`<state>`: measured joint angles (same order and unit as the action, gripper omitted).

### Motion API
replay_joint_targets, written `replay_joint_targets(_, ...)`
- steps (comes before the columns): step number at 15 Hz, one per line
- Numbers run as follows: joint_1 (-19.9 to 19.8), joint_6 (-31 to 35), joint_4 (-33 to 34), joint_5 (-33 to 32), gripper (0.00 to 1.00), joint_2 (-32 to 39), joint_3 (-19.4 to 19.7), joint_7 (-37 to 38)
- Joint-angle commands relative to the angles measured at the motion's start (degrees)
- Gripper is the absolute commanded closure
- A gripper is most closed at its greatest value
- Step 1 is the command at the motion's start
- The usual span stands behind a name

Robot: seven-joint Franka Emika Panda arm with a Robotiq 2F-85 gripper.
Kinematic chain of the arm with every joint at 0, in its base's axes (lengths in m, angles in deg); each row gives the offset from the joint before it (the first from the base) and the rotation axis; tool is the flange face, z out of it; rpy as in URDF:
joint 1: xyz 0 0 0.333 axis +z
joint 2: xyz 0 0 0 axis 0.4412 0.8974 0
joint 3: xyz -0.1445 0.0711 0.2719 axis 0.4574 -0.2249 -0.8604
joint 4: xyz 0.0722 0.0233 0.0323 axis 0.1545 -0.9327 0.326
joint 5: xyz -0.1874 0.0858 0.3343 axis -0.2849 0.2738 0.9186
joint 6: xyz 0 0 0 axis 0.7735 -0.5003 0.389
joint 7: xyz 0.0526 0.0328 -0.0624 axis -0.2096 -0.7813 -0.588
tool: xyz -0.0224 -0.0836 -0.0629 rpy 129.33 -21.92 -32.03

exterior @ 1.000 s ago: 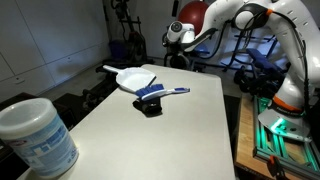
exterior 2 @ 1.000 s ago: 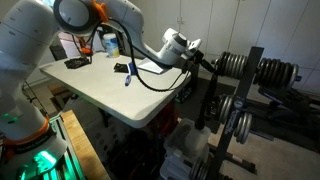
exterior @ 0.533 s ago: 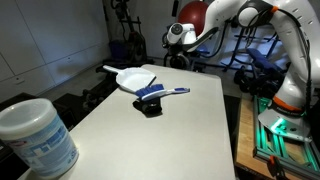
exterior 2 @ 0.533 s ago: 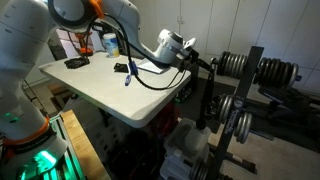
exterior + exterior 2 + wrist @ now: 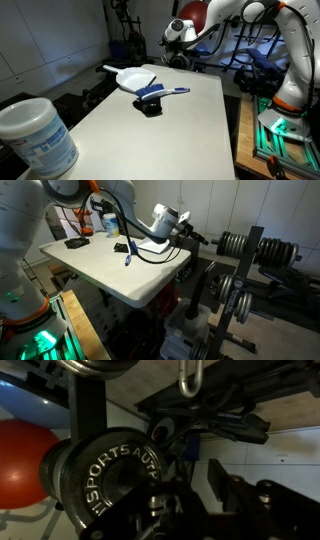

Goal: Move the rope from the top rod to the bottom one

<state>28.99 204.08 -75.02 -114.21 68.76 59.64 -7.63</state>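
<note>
In the wrist view a dark machine shows behind a silver metal loop, beside a black weight plate (image 5: 108,475) on a rack rod. A round bar end (image 5: 100,366) shows at the top edge. My gripper (image 5: 190,475) is at the bottom of that view, very dark, with a narrow gap between its fingers. I cannot tell whether anything is held. In both exterior views the gripper (image 5: 178,31) (image 5: 184,221) reaches past the table's far edge toward the weight rack (image 5: 245,270). The rope is too small to make out there.
A white table (image 5: 185,130) (image 5: 100,272) holds a white pan (image 5: 132,76), a blue brush (image 5: 162,93) and a white tub (image 5: 35,135). A red ball (image 5: 196,14) (image 5: 25,465) sits behind the rack. Weight plates (image 5: 236,305) fill the rack.
The gripper has risen a little and drawn slightly back from the rack, toward the table. The things on the table have not moved.
</note>
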Motion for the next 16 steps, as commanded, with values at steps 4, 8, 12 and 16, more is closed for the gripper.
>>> replay_joint_targets(4,0.15,3.95,-2.33,-0.64,0.92,-2.36,-0.16,0.73)
replay_joint_targets(8,0.28,4.52,-2.57,-0.84,0.92,-2.56,0.00,0.87)
replay_joint_targets(12,0.23,4.54,-3.15,-0.68,0.92,-2.64,-0.07,0.57)
replay_joint_targets(16,-0.04,3.76,-5.64,0.45,0.92,-3.17,-0.88,-1.24)
